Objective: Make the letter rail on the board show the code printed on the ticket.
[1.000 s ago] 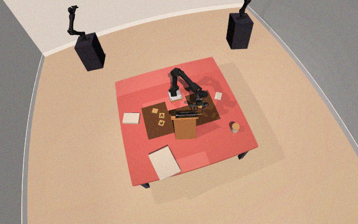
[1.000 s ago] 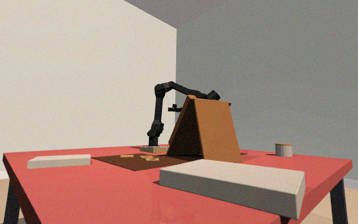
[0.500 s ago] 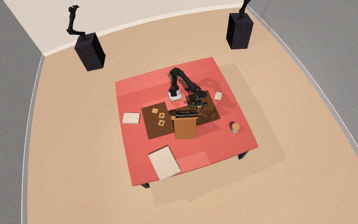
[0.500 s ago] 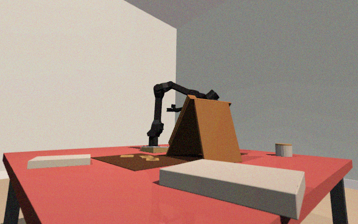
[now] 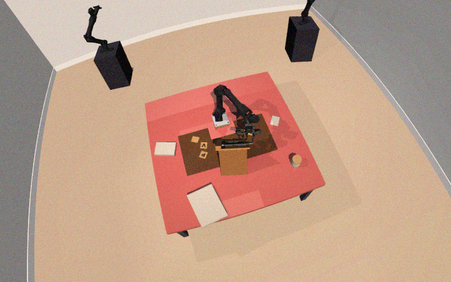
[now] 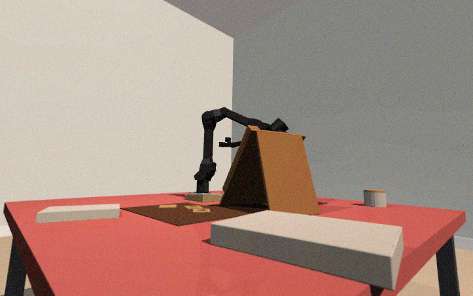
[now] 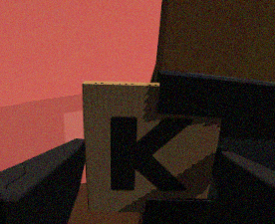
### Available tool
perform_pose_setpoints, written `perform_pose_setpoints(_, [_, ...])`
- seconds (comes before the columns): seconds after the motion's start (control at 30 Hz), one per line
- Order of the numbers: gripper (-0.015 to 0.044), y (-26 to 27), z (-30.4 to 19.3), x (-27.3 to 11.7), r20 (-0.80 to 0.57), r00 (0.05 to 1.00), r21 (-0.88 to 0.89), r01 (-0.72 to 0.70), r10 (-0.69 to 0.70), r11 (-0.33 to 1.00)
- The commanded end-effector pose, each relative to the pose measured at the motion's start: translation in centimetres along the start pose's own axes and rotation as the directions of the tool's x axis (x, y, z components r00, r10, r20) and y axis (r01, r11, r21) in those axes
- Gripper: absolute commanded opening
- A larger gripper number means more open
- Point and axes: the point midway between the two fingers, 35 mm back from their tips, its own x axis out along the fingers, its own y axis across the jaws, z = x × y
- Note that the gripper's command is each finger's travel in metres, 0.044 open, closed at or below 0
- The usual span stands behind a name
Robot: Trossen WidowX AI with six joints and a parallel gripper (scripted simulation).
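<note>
My gripper [image 7: 150,154] [image 5: 249,136] is shut on the K tile [image 7: 123,153], whose letter stands upright in the wrist view. It is at the right part of the board [image 5: 233,163] [image 6: 288,172], on the arm's side. The dark rail [image 7: 222,99] [image 5: 234,143] overlaps the tile's upper right corner in the wrist view; how deep the tile sits is unclear. A V-like tile [image 5: 203,145], a P-like tile [image 5: 203,154] and a tile with no readable mark [image 5: 194,139] lie on the left dark mat [image 5: 194,166]. The board hides the gripper in the exterior view. The ticket's print is unreadable.
A large pale box [image 5: 206,204] [image 6: 304,235] lies near the table's front edge, a smaller one [image 5: 164,148] [image 6: 80,213] at the left. A round tin [image 5: 295,160] [image 6: 374,198] stands at the right. A small white card [image 5: 274,120] lies beyond the right mat [image 5: 267,140].
</note>
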Motion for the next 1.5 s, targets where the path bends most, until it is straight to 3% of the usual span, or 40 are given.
perform_pose_setpoints(0.0, [0.0000,-0.3,-0.3,0.1,-0.006,1.000,-0.005,-0.002,0.002,1.000])
perform_pose_setpoints(1.47, [0.0000,-2.4,0.0,0.1,-0.006,1.000,-0.007,-0.001,0.001,1.000])
